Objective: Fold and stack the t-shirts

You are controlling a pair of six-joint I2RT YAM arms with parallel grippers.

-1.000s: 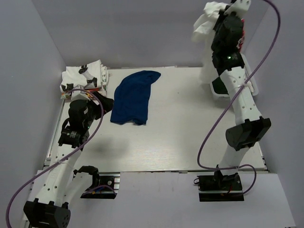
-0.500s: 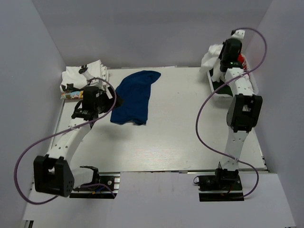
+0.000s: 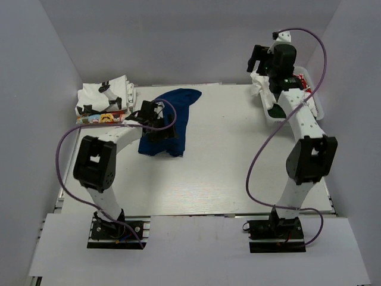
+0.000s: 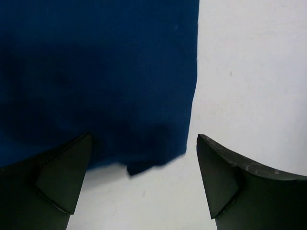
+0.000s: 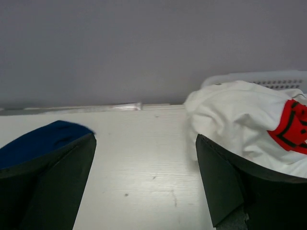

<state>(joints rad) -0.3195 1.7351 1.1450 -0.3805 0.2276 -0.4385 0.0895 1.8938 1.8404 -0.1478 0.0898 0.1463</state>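
A dark blue t-shirt lies spread flat on the table, back centre. My left gripper hovers low over it, open; in the left wrist view the blue t-shirt's hem corner lies between the wide-apart jaws of the gripper, untouched. My right gripper is raised at the back right, open and empty. Just beside it a crumpled white t-shirt with red print lies heaped at the basket's end. Folded white t-shirts are stacked at the back left.
A white mesh basket stands at the table's right rear edge, its rim showing behind the white t-shirt. Grey walls close in the back and both sides. The purple cables loop beside each arm.
The right gripper opened and let go of the white t-shirt, which dropped onto the basket's end. The left arm swung right from the folded stack to over the blue t-shirt.
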